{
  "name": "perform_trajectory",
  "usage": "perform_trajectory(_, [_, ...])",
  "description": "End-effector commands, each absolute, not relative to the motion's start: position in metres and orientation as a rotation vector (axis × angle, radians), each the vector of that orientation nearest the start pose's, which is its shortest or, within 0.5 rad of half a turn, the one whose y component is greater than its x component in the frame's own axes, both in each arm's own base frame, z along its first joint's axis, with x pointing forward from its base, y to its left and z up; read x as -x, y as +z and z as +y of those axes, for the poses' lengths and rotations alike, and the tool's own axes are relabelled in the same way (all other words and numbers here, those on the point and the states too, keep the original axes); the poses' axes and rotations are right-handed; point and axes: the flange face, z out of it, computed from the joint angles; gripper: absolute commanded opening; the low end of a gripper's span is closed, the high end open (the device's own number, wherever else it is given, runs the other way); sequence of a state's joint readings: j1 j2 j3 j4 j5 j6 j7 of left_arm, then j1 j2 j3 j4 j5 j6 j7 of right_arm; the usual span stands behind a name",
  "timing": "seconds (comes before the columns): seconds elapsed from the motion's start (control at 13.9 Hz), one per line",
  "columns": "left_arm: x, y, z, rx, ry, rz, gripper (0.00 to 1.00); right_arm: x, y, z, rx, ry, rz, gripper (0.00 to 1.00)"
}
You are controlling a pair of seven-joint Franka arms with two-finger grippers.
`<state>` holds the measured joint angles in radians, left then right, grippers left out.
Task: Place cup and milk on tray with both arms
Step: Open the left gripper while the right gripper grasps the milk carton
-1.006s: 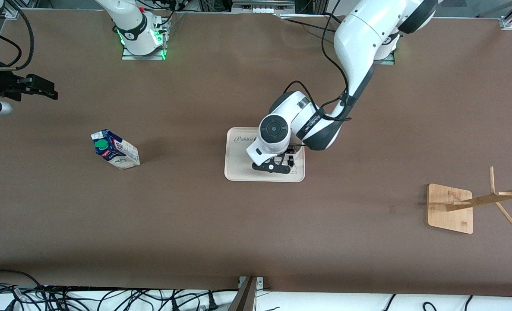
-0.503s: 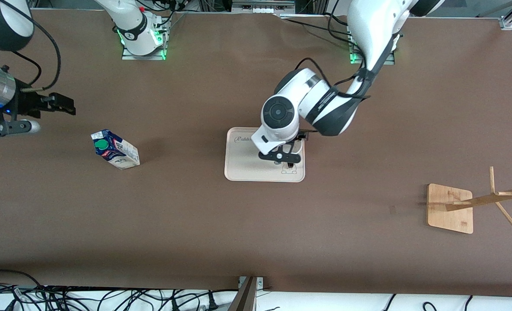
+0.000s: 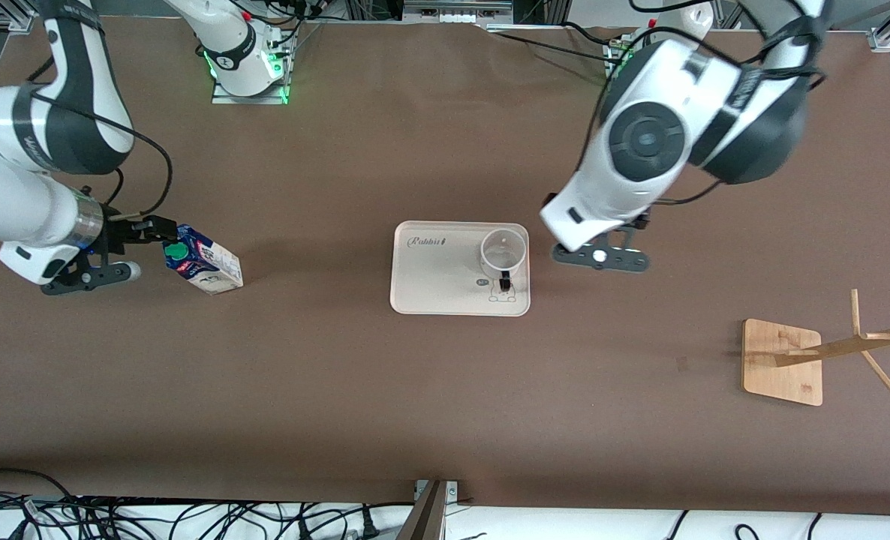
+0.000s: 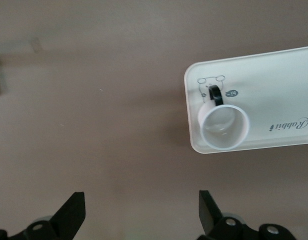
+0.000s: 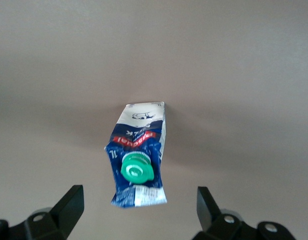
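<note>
Left hand [image 3: 601,256] lifted off cream rectangular tray [image 3: 430,289], spread, white mug [image 3: 503,252] left there; right hand [image 3: 141,247] spread beside blue-white milk carton [image 3: 201,259]

Matt brown table [image 3: 415,390]; glossy cup [image 3: 503,253]; wooden rack [image 3: 783,361].

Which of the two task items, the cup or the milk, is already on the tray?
The cup: it stands upright on the tray, near the rabbit drawing. The milk is on the bare table, toward the right arm's end.

White jointed arms [image 3: 640,150], black bands, cables
</note>
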<state>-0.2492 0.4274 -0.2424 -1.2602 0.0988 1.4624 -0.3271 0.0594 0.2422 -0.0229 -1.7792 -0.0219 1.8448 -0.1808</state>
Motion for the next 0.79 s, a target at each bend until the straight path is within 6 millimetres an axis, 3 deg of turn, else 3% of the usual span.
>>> perform_trajectory(0.0, [-0.602,0.536,-0.21,3.009,0.29,0.246,1.0,-0.588,0.385,0.021,3.114,0.252,-0.432,1.0])
perform_trajectory(0.22, [-0.604,0.561,-0.155,3.02,0.285,0.118,1.0,-0.578,0.355,0.021,3.106,0.263,-0.458,1.0])
perform_trajectory(0.36, [-0.611,0.566,-0.115,3.035,0.28,0.037,1.0,-0.577,0.341,0.021,3.107,0.23,-0.477,1.0])
perform_trajectory(0.43, [-0.612,0.576,-0.083,3.064,0.25,0.007,1.0,-0.575,0.335,0.021,3.111,0.199,-0.479,0.97])
perform_trajectory(0.5, [-0.613,0.582,-0.073,3.097,0.216,0.069,1.0,-0.574,0.331,0.021,3.113,0.18,-0.48,0.82])
perform_trajectory(0.57, [-0.61,0.582,-0.068,3.096,0.205,0.11,1.0,-0.574,0.329,0.021,3.112,0.187,-0.48,0.61])
perform_trajectory(0.72, [-0.608,0.568,-0.049,3.097,0.132,0.166,1.0,-0.573,0.317,0.021,3.107,0.227,-0.479,0.34])
